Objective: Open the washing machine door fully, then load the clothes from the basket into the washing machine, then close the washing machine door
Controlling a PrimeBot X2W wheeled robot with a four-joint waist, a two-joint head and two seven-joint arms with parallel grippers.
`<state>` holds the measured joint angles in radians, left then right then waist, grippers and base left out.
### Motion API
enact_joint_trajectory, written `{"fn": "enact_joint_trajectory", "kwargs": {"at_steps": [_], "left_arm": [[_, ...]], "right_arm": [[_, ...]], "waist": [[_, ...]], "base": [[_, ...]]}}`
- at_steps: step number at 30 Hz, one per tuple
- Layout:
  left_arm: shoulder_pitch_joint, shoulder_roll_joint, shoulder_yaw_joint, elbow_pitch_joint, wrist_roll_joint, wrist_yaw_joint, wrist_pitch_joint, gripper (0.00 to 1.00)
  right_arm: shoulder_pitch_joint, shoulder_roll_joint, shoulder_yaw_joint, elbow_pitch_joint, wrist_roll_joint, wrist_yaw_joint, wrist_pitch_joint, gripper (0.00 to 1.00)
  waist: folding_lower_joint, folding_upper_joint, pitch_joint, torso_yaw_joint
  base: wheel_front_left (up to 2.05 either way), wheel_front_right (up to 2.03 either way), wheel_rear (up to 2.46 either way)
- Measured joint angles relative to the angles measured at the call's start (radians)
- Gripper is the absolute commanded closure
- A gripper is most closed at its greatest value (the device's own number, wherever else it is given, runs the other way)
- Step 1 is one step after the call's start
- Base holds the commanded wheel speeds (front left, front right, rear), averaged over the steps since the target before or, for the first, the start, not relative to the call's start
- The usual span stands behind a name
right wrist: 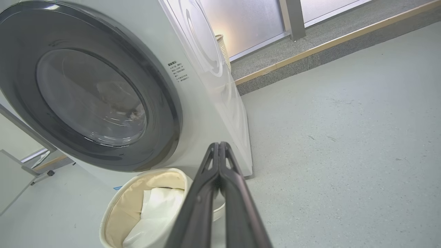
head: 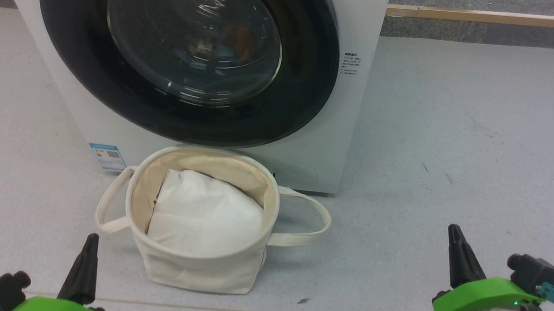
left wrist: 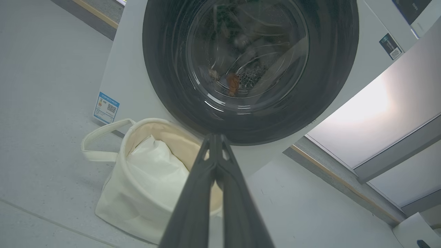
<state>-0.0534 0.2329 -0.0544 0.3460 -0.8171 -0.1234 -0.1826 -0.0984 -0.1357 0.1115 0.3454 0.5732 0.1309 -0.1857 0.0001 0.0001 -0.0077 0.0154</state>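
Observation:
The washing machine [head: 352, 107] stands in front of me with its washing machine door [head: 186, 58] shut flat against the front. Through the glass a dim bit of cloth with an orange-brown patch [left wrist: 233, 84] lies in the drum; I cannot make out more of the clothes. The basket [head: 198, 271] sits on the floor just below the door and holds a plain white padded cloth [head: 206, 213]. My left gripper [head: 89, 245] is shut and empty, low and left of the basket. My right gripper [head: 456, 234] is shut and empty, well to the basket's right.
A blue label sticker [head: 107, 156] is on the machine's lower left front. A wood-edged step [head: 482, 16] runs along the back, with frosted wall panels [left wrist: 372, 113] behind it. Grey floor [head: 451, 137] spreads to the right. A wheeled stand foot [right wrist: 34, 168] shows beyond the machine.

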Motion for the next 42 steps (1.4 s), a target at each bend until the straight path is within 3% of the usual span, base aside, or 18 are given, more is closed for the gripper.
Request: {"fn": "enact_joint_trajectory", "kwargs": {"at_steps": [42], "left_arm": [[0.000, -0.078, 0.054, -0.023, -0.325, 0.000, 0.122, 1.00]], "right_arm": [[0.001, 0.035, -0.101, -0.024, 0.425, 0.000, 0.123, 1.00]], "waist": [[0.0000, 0.0000, 0.004, -0.006]], "base": [[0.00, 0.00, 0.00]]}}
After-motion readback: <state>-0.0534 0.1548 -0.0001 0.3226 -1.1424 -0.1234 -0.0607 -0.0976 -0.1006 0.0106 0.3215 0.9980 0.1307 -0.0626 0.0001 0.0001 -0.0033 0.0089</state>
